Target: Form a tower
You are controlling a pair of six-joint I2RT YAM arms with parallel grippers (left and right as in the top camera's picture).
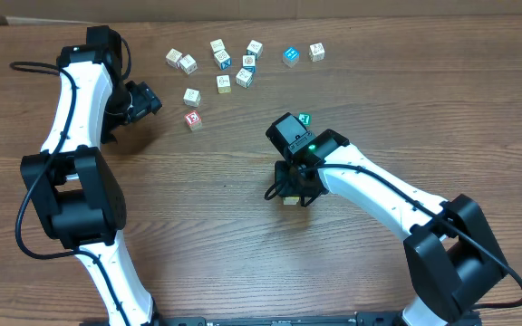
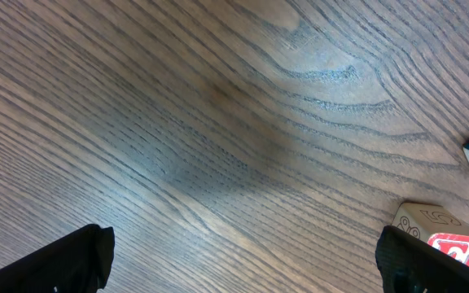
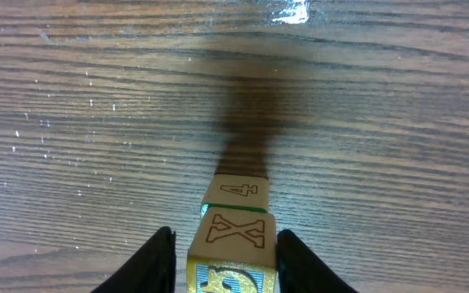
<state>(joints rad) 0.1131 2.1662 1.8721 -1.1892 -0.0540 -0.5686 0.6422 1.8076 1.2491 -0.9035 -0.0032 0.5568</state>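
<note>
The right gripper (image 3: 225, 264) stands over the tower (image 3: 233, 240), its two fingers (image 3: 155, 264) flanking the top cubes on either side. In the right wrist view they look pressed to the cube marked X, or very nearly so; whether they truly pinch it I cannot tell, as the contact lines are at the frame's bottom edge. The tower sits on the table (image 3: 96, 98) in the middle right of the overhead view, almost wholly hidden under the right gripper (image 1: 295, 181); only a pale corner shows at its base (image 1: 291, 200). From the wrist, a cube with a 4 lies below the X cube, a green edge between them, and a yellow-and-blue face shows nearest the camera.

These cubes are probably light, stiff wood with smooth painted faces, so they should not crush, but they may slide on each other. The stack is narrow and would likely topple from a sideways nudge. The best hold seems to be on two opposite flat faces of a single cube, square on, and any release should be straight up.

The left gripper (image 2: 243, 260) is wide open over bare table, holding nothing, with a red cube (image 2: 454, 247) just beside its right finger. Loose cubes (image 1: 234, 63) lie scattered near the far edge, well apart from the tower.
</note>
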